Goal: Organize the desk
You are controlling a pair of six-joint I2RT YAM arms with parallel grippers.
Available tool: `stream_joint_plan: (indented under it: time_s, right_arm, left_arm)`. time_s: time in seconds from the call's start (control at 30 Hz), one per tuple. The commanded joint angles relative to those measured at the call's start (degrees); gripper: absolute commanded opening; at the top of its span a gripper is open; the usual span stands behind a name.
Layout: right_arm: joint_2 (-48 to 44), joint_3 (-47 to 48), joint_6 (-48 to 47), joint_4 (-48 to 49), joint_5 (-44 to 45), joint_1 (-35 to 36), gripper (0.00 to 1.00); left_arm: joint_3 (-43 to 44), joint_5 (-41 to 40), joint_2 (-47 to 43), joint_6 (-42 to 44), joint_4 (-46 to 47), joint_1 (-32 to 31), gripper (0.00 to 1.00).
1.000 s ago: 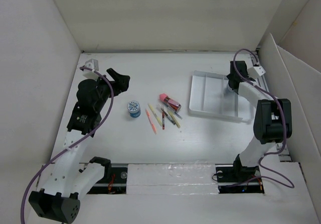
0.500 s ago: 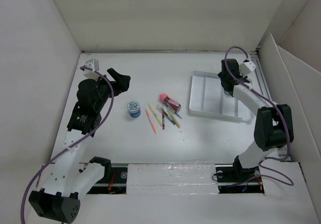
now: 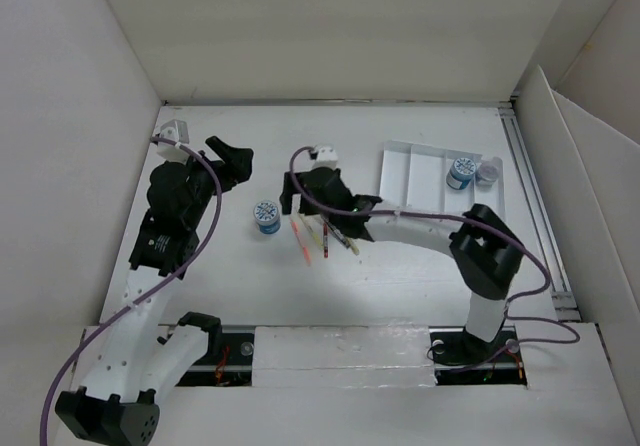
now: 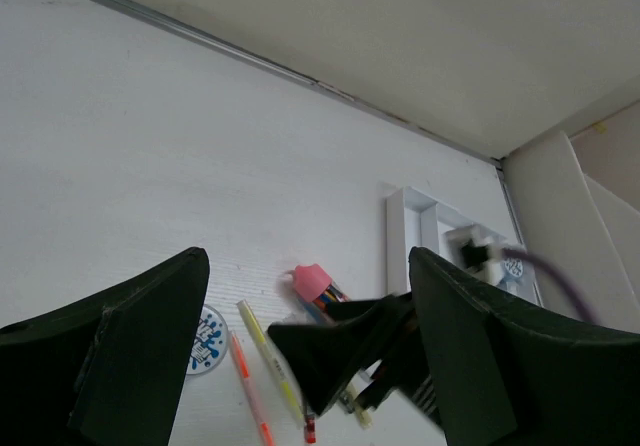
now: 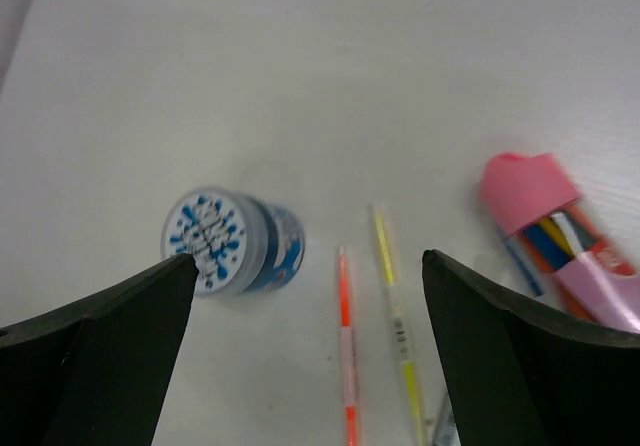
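**Right hand poised over the loose items, tray half filled**

The large matte white desk [image 3: 400, 276] fills the whole enclosure. Its clutter sits in the middle and the white plastic compartment tray [image 3: 398, 166] lies at the far right. The tray already holds a small round tub with a blue-and-white lid [image 3: 460, 173] and, just beside it, a small pale clear pot [image 3: 487, 172], so sorting looks partly done.

The right arm is stretched far to the left across the desk. This puts the right hand [image 5: 308, 261] above the middle group, released, its fingers spread wide and grasping nothing. Between them the wrist view frames a second blue-splattered round tub [image 5: 215, 241], a thin orange pen [image 5: 345, 346] and a thin yellow pen [image 5: 395, 311]. A pink-capped clear case of coloured pens [image 5: 545, 226] lies to the right. That spread suits the wide tub, which is probably the next pick.

The left hand [image 3: 233, 156] hangs at the far left, also released and empty, well apart from the items, likely to keep out of the other arm's way
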Motion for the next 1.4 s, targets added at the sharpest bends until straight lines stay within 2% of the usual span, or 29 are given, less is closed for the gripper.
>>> stream_joint_plan:
  time_s: [0.0,0.13,0.27,0.5,0.57,0.6,0.63,0.7,0.73,0.77,0.83,0.9,1.0,1.03,1.07,1.13,1.17,1.23,1.27,1.37]
  right_arm:
    - [3.55,5.87,-8.55,-1.45,4.72,5.36,1.0]
    - [10.13,11.32,-12.17,-4.36,6.22,10.64,1.0]
    - [14.45,16.76,-14.19,-7.86,7.72,12.49,1.0]
    - [21.04,23.0,-15.07,-9.54,11.66,12.49,1.0]
    - [24.02,24.6,-15.86,-9.37,13.78,12.49,0.97]
    - [25.0,25.56,-16.21,-9.19,14.57,12.49,0.94]
    - [25.96,27.66,-16.22,-9.63,15.27,12.49,0.81]
    - [27.46,29.69,-15.26,-11.03,15.63,12.49,0.73]
    - [27.21,29.53,-14.55,-10.17,16.41,12.49,0.6]
    - [26.42,28.92,-13.15,-8.94,16.77,12.49,0.54]
    - [22.38,27.07,-11.65,-5.43,18.17,12.49,0.48]
    - [17.82,23.13,-9.19,-1.39,19.49,12.49,0.47]
    - [5.35,13.91,-5.42,7.21,18.1,9.61,0.48]
    - [-1.64,9.01,-2.01,8.2,16.26,6.38,0.48]
    - [-5.02,8.96,0.02,8.47,15.29,4.17,0.48]
    - [-11.52,0.81,4.33,8.3,14.58,-0.66,0.48]
    - [-17.13,-2.17,8.44,8.04,15.01,-6.0,0.48]
    - [-22.08,-10.7,12.33,6.54,17.11,-11.56,0.46]
    - [-25.67,-13.34,14.09,6.19,17.47,-16.81,0.46]
    - [-29.04,-18.72,21.03,-3.01,20.45,-23.7,0.46]
  left_arm:
    - [1.72,-4.15,-3.14,-0.37,1.48,-0.1,0.77]
    - [1.63,-4.86,-4.11,-0.37,1.57,-0.1,0.78]
    - [1.63,-3.45,-4.11,-0.11,2.01,-0.1,0.78]
    - [1.63,-2.48,-4.11,0.24,2.53,-0.1,0.78]
    - [1.89,-0.57,-3.67,0.33,1.75,-0.1,0.77]
    - [1.8,-0.29,-3.67,0.42,1.92,-0.1,0.77]
    - [1.71,-0.11,-4.11,0.42,2.35,-0.1,0.77]
    - [1.71,-0.37,-4.2,0.51,2.45,-0.1,0.77]
    - [1.71,-0.55,-3.94,0.51,2.27,-0.1,0.77]
    - [1.71,-0.55,-3.76,0.51,2.1,-0.1,0.77]
    - [1.63,0.06,-4.11,0.51,2.44,-0.1,0.77]
    - [1.63,0.07,-4.11,0.51,2.62,-0.1,0.77]
    - [1.71,-0.02,-3.5,0.6,2.1,-0.1,0.77]
    - [1.63,0.24,-3.76,0.6,2.27,-0.1,0.77]
    - [1.63,0.24,-3.93,0.6,2.36,-0.1,0.77]
    - [1.63,-0.54,-4.03,0.6,2.45,-0.1,0.77]
    - [1.63,-0.72,-3.85,0.6,2.27,-0.1,0.77]
    - [1.45,-0.11,-3.85,0.42,2.36,-0.1,0.77]
    - [1.45,0.67,-3.85,0.42,2.62,-0.1,0.77]
    - [1.63,1.12,-3.24,0.25,2.97,-0.1,0.77]
